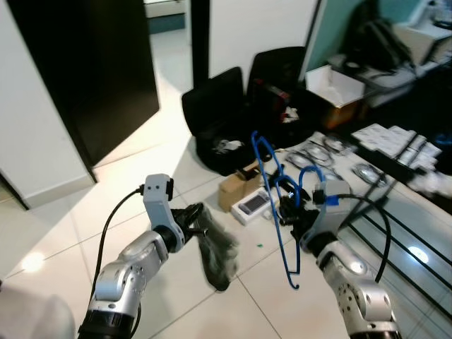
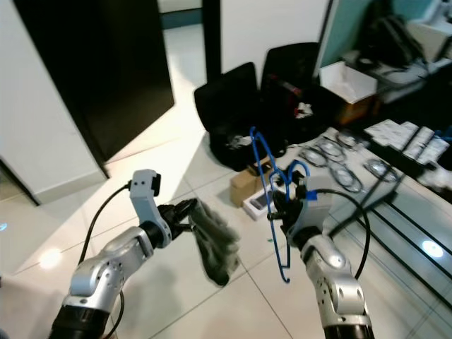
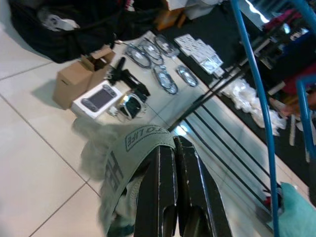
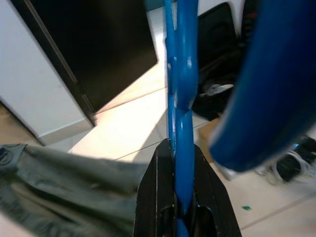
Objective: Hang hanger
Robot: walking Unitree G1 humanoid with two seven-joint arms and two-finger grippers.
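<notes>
We see the blue hanger [image 1: 272, 194], a thin glossy plastic frame with a curled hook at its top, held upright in the air at about four o'clock from the middle of the head views, its lower corner hanging down over the pale floor tiles [image 1: 162, 134]. The right gripper [image 1: 293, 212] has its jaws clamped on the hanger's stem, and in the right wrist view the blue bar [image 4: 181, 98] runs straight up between the two black fingers [image 4: 158, 197], while a big blurred blue curve cuts off the upper corner. At about seven o'clock the left gripper [image 1: 194, 219] has its jaws together on a limp grey-green cloth [image 1: 215, 251], soft and crumpled, with a printed waistband we can only partly read in the left wrist view. Farther off, toward twelve o'clock, two black chairs stand on the floor, with a small cardboard box [image 1: 233, 191] and a white carton [image 1: 253, 205] just beside them. Coiled cables [image 1: 318, 155] lie beyond; the clutter at two o'clock includes an open box and a black bag.
</notes>
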